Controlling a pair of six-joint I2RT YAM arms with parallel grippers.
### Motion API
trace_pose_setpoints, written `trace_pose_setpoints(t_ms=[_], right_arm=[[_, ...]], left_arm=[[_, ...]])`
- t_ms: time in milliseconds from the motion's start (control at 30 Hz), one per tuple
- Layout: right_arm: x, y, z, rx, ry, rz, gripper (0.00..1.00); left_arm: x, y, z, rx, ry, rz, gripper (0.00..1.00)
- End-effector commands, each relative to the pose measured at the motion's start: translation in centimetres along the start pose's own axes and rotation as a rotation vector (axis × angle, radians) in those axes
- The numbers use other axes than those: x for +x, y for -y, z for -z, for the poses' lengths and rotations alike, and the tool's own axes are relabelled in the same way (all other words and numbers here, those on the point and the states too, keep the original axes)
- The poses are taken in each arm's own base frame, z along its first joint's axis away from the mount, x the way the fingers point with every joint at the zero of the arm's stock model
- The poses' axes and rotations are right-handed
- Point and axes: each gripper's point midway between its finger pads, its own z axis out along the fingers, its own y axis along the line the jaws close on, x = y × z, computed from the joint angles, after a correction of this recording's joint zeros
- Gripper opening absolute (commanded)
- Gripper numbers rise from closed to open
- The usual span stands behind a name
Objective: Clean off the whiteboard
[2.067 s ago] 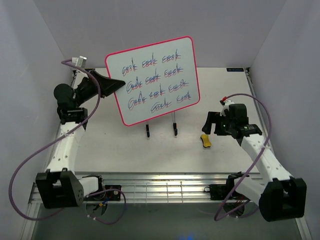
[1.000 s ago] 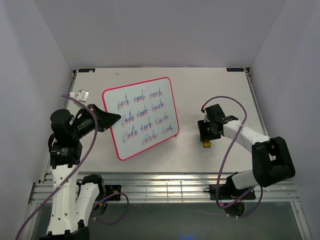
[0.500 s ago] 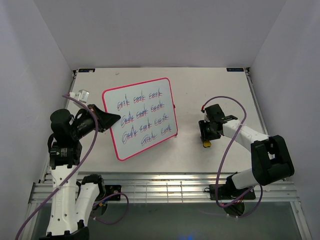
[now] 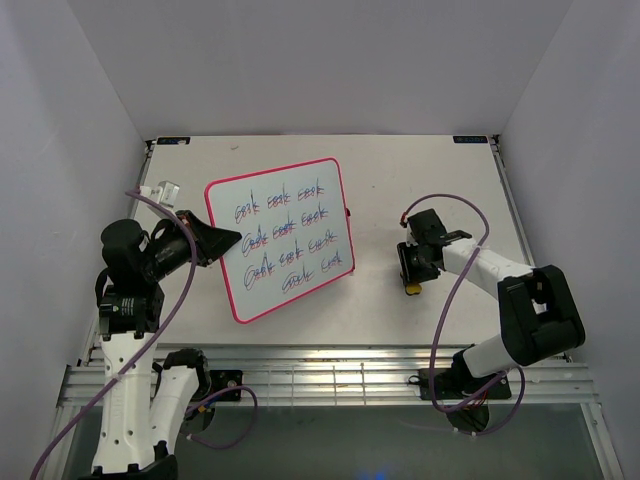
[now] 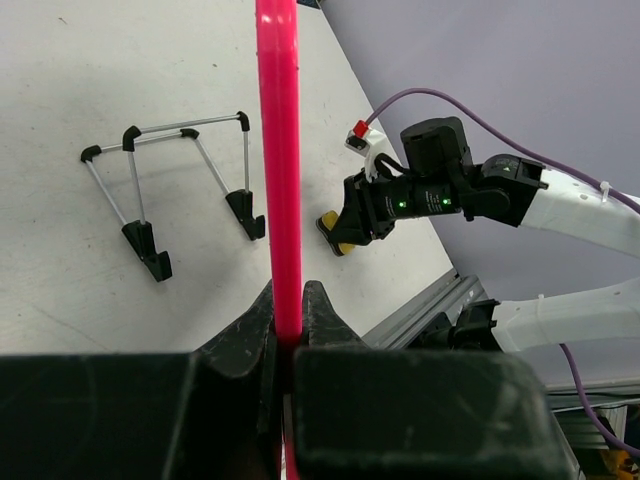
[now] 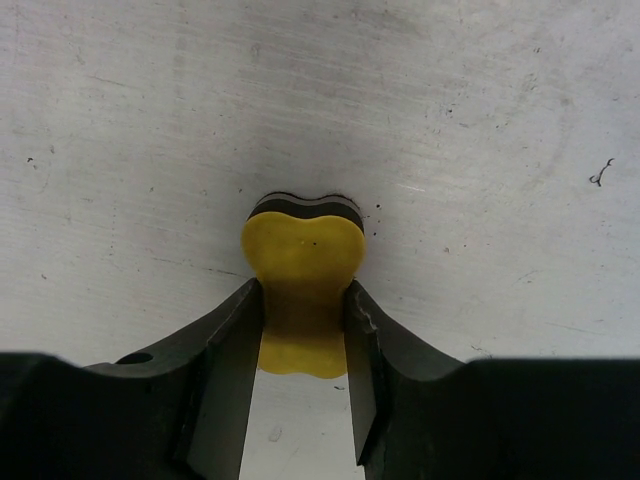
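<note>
White table (image 4: 430, 170): left jaws clamp whiteboard (image 4: 285, 235), right jaws squeeze yellow eraser (image 6: 302, 270).

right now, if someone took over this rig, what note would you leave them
Left hand: shut on the pink frame edge of the whiteboard, holding it tilted above the table, off the wire stand.
Right hand: closed on the yellow eraser, which lies on the table to the board's right.
Done: board is off its stand, eraser is gripped.
Left: nothing wiped yet, all four rows of scribbles are on the board. Bring the eraser to the board face and wipe.
</note>
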Motion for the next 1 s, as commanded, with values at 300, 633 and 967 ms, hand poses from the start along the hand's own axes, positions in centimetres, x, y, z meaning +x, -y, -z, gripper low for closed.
trace_pose_setpoints(t_ms=[300,633,967], right_arm=[[-5.0,-1.5,8.0,-0.067,0.273,-0.003,0.38],[-7.0,-12.3,18.3,-0.566,0.534,0.120,0.34],[-6.3,-22.2,18.0,-0.579,0.460,0.317,0.35]], left_arm=[[1.4,2.0,-0.6,0.201,-0.065,-0.012,0.00],[8.7,-0.2,-3.3,0.313,-0.250,0.227,0.00],[14.0,-2.5,-5.3,0.237,-0.351,0.395,0.00]])
